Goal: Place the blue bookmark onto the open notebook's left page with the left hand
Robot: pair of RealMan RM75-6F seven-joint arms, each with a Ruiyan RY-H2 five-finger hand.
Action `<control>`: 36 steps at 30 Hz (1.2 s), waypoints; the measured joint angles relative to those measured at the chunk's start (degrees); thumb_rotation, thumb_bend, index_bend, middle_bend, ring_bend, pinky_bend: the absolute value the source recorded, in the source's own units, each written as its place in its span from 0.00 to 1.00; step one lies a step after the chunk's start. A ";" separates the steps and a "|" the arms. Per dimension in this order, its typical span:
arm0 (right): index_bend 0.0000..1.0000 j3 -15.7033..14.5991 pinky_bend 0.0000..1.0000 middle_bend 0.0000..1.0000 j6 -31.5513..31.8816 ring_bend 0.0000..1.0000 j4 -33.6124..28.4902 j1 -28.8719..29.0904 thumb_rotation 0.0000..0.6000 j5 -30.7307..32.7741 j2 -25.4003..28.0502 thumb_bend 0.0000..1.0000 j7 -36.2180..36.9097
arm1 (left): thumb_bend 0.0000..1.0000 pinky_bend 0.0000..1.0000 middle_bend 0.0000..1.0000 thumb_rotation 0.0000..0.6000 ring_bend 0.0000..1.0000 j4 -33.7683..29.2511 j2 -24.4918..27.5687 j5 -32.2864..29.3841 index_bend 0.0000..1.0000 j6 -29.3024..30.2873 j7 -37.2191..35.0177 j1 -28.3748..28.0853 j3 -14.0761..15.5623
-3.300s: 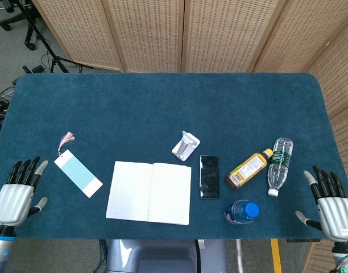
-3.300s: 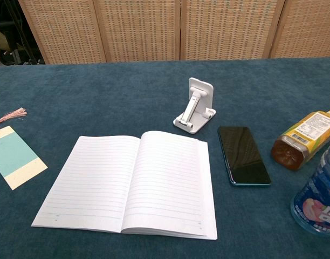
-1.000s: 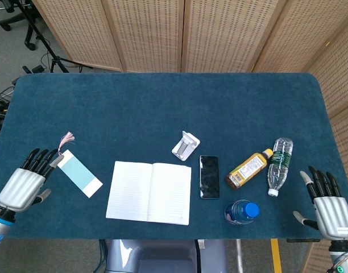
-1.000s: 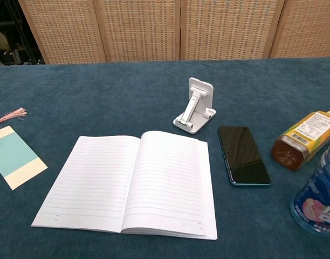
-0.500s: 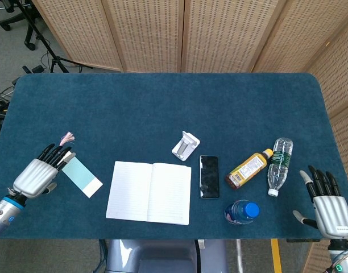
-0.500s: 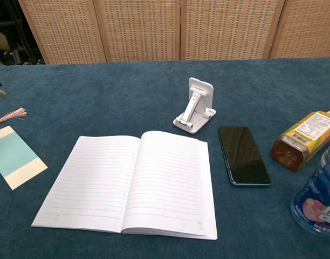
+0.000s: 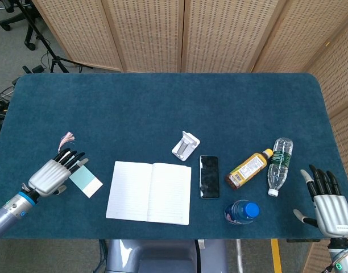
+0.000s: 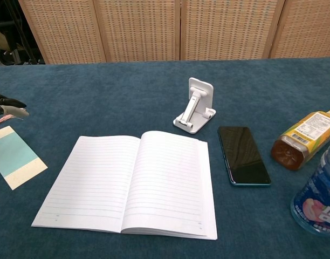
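Blue bookmark (image 7: pixel 86 180) lying diagonally, tassel (image 7: pixel 66 138) far-left, left robot hand (image 7: pixel 54 172) splayed over it, grip unclear

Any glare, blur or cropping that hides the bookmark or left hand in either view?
Head view: even light, sharp; left hand covers part of the bookmark. Chest view: sharp, no glare; frame edge crops the hand to its fingers, bookmark mostly visible.

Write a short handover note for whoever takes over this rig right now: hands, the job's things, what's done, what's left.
Left hand: open, fingers spread over the upper end of the bookmark; no grip visible.
Right hand: open, idle at the table's right edge.
Bookmark: flat on the table, left of the notebook, apart from it.
Notebook: open, left page bare.
Done: nothing placed.
Left: grasp bookmark, lay it on the left page.
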 measured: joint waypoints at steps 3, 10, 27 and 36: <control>0.00 0.00 0.00 0.00 -0.01 0.00 0.01 0.03 1.00 -0.02 -0.04 0.00 -0.07 | 0.22 0.00 0.00 1.00 0.00 0.23 0.31 0.25 0.11 -1.04 -0.94 -0.77 0.59; 0.00 -0.06 0.00 0.00 -0.18 0.00 0.02 0.10 1.00 0.01 -0.18 0.00 -0.38 | 0.23 0.00 0.00 1.00 0.00 1.06 0.15 0.40 0.14 -2.38 -2.25 -1.93 1.44; 0.00 0.07 0.00 0.00 -0.71 0.00 0.08 0.37 1.00 0.63 -0.58 0.00 -1.20 | 0.24 0.00 0.00 1.00 0.00 6.15 -3.37 -0.39 0.19 -5.42 -2.04 -3.92 2.74; 0.00 0.10 0.00 0.00 -0.76 0.00 0.03 0.44 1.00 0.82 -0.65 0.00 -1.34 | 0.25 0.00 0.00 1.00 0.00 8.15 -5.34 -0.05 0.19 -4.07 -0.93 -4.40 3.24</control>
